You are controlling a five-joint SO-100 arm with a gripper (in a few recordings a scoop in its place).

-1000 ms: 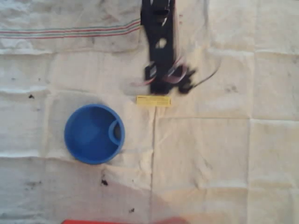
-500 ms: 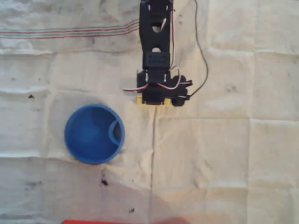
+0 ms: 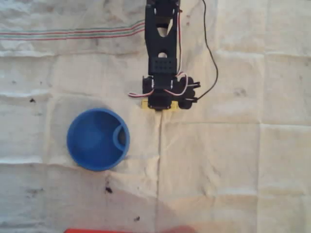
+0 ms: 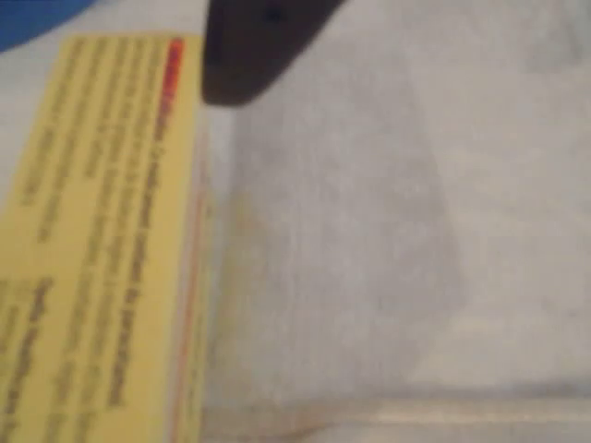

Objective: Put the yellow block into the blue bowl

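The yellow block [image 4: 102, 249] carries lines of small dark print and a short red mark at its upper corner in the wrist view, but the picture is too blurred for any word to be read. A dark finger [image 4: 254, 46] of the claw stands just beside that red-marked corner, over the pale cloth [image 4: 388, 231].

In the overhead view the black arm reaches down from the cloth's top edge, and the gripper [image 3: 163, 103] sits right over the yellow block [image 3: 145, 104], covering all but its two ends and a sliver along its lower side. The claw is not gripping the block, but whether it is wide or narrow cannot be told.

The blue bowl [image 3: 92, 141] rests left of the cloth's middle, below and left of the block and apart from it.
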